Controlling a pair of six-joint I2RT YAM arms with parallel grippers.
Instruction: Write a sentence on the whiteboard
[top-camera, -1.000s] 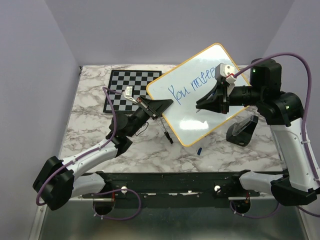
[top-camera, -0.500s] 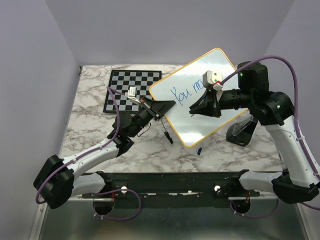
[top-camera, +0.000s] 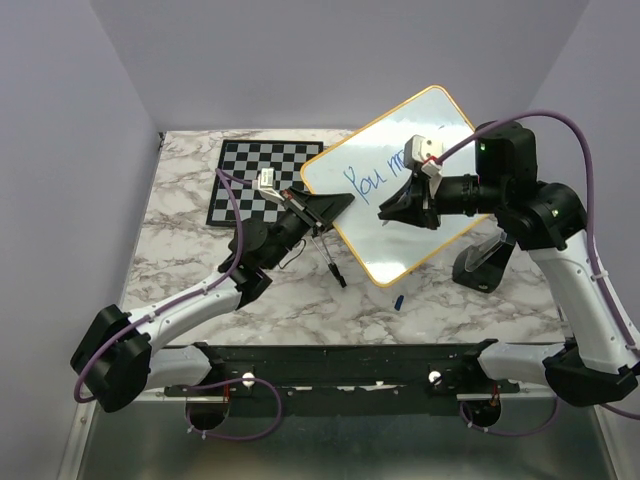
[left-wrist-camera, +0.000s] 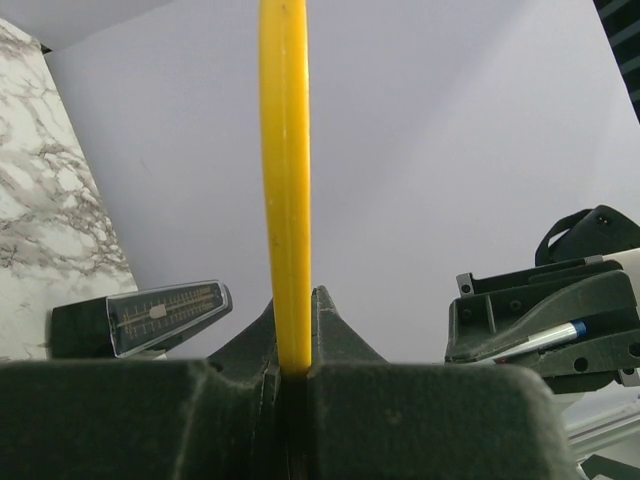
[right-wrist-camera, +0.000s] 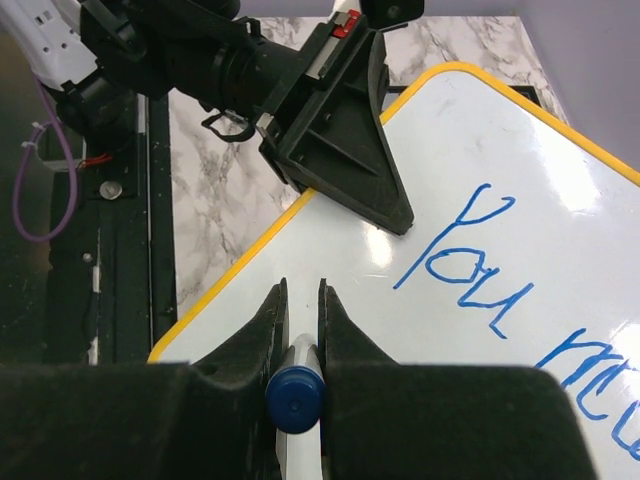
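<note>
The whiteboard (top-camera: 372, 238), white with a thin yellow frame (left-wrist-camera: 285, 180), stands tilted above the table. My left gripper (top-camera: 336, 207) is shut on its left edge, and the yellow rim runs straight up from between the jaws. The sentence (right-wrist-camera: 468, 268) is blue handwriting that reads "You" plus the start of another word. In the top view my right arm covers part of that word. My right gripper (right-wrist-camera: 300, 292) is shut on a blue-ended marker (right-wrist-camera: 295, 397). It hovers over the board's blank lower part, below "You". The marker's tip is hidden.
A black-and-white chessboard (top-camera: 255, 175) lies at the back left, partly under the whiteboard. A black pen (top-camera: 333, 266) and a small blue cap (top-camera: 398, 300) rest on the marble table in front of the board. A black stand (top-camera: 484, 263) sits at the right.
My right gripper has carried the marker slightly leftward over the board. The left gripper and the board's held edge have shifted slightly.
</note>
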